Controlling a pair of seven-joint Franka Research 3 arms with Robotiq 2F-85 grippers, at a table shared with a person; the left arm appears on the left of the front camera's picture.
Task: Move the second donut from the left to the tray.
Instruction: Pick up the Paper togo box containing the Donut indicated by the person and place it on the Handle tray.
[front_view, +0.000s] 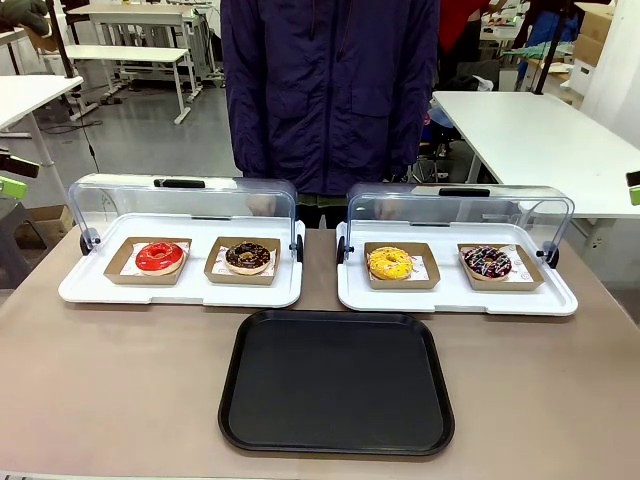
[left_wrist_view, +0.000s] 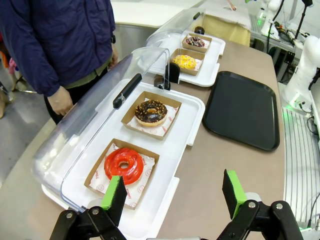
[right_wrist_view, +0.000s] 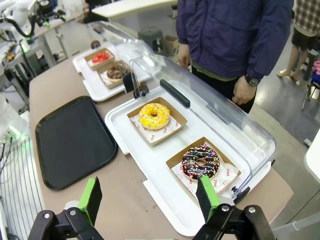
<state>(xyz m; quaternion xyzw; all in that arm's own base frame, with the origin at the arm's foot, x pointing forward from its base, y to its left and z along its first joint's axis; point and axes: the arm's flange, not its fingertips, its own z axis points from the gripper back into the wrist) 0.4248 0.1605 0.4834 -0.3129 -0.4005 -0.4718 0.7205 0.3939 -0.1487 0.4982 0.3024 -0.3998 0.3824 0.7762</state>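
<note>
1. The second donut from the left (front_view: 247, 257), dark chocolate with tan crumbs, sits in a brown cardboard tray (front_view: 218, 272). This is in the right half of the left display tray (front_view: 180, 294), near that tray's right edge.
2. A red-glazed donut (front_view: 160, 257) fills the left half of the same display tray, in its own cardboard tray, apart from the chocolate one.
3. The left display tray lies toward the far left corner of the worktop (front_view: 120, 390), and the right display tray (front_view: 460, 303) toward the far right corner. Both clear lids stand raised along the far side.
4. The right display tray carries a yellow donut (front_view: 390, 263) and a sprinkled donut (front_view: 487, 262).
5. The tray (front_view: 337, 383), black and flat, lies at the middle of the worktop's near edge, just in front of the two display trays.
6. The left gripper (left_wrist_view: 174, 192) has its fingers spread wide and grips nothing. Its wrist view looks along the left display tray from its left end.
7. The right gripper (right_wrist_view: 149, 196) is likewise spread and unloaded, seen past the right end of the right display tray.
8. A person (front_view: 330, 90) in a dark blue jacket stands at the far edge.
</note>
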